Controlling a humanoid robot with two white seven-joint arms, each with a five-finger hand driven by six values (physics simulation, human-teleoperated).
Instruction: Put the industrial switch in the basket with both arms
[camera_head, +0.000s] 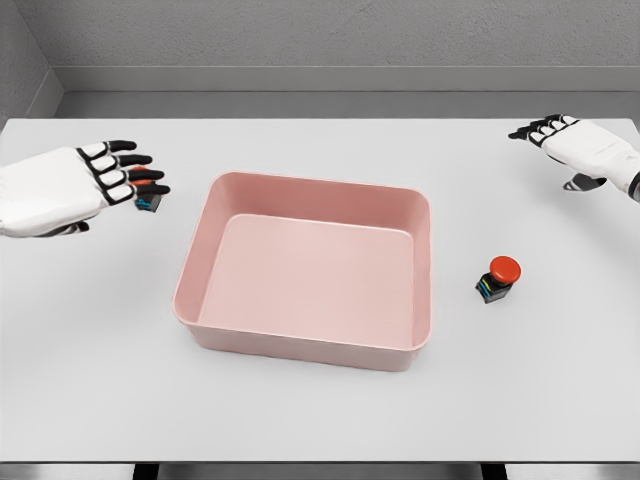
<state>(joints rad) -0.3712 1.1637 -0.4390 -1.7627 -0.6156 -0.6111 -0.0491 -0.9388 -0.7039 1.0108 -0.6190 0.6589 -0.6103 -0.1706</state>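
Your left hand (85, 185) hovers with fingers relaxed above a partly hidden switch (150, 202), grasping nothing. Your right hand (575, 145) hangs released, far right. Between them, the pink basket (190, 290) holds nothing; a red-capped industrial switch (498, 279) stands on the table (320, 420) just beside its right wall.

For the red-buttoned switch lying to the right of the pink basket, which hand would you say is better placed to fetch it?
The right hand, probably: it hovers open on the switch's side of the basket, with bare table between them. The left hand would have to cross the basket and is over another small object.
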